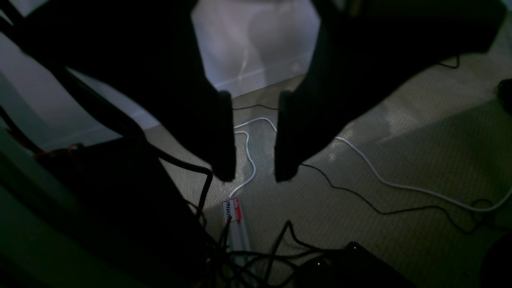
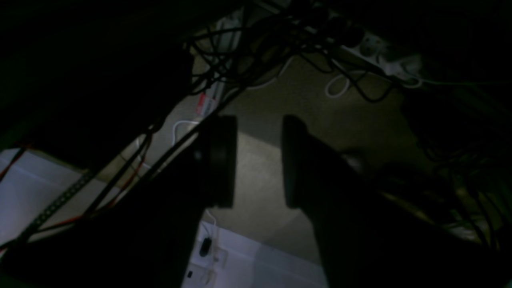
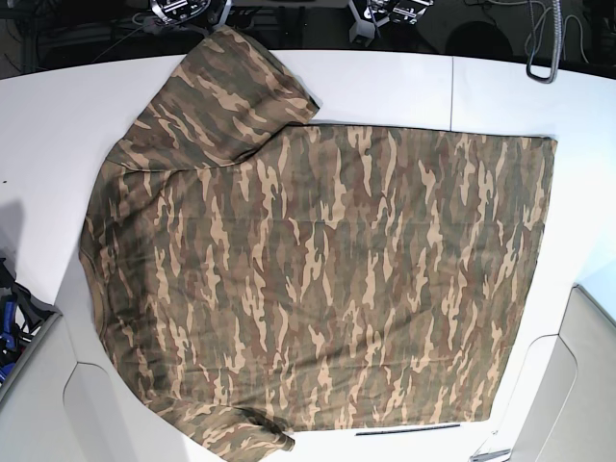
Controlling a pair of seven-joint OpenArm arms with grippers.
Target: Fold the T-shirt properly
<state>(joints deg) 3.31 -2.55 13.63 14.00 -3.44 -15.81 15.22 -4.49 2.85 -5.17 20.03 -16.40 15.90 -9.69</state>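
Note:
The camouflage T-shirt (image 3: 318, 279) lies spread flat on the white table (image 3: 500, 87) in the base view. One sleeve (image 3: 231, 87) points to the far left and the other (image 3: 241, 433) to the near left. The hem is at the right. The collar does not show. Both grippers show in part at the top edge of the base view. In the left wrist view my left gripper (image 1: 256, 172) is open and empty, hanging over the floor. In the right wrist view my right gripper (image 2: 258, 132) is open and empty, also over the floor. The shirt shows in neither wrist view.
My grippers are at the table's far edge. Under the wrist cameras the carpeted floor carries a white cable (image 1: 400, 184), black cables, a power strip (image 1: 236, 224) and another power strip (image 2: 384, 52). A blue object (image 3: 8, 322) sits at the table's left edge.

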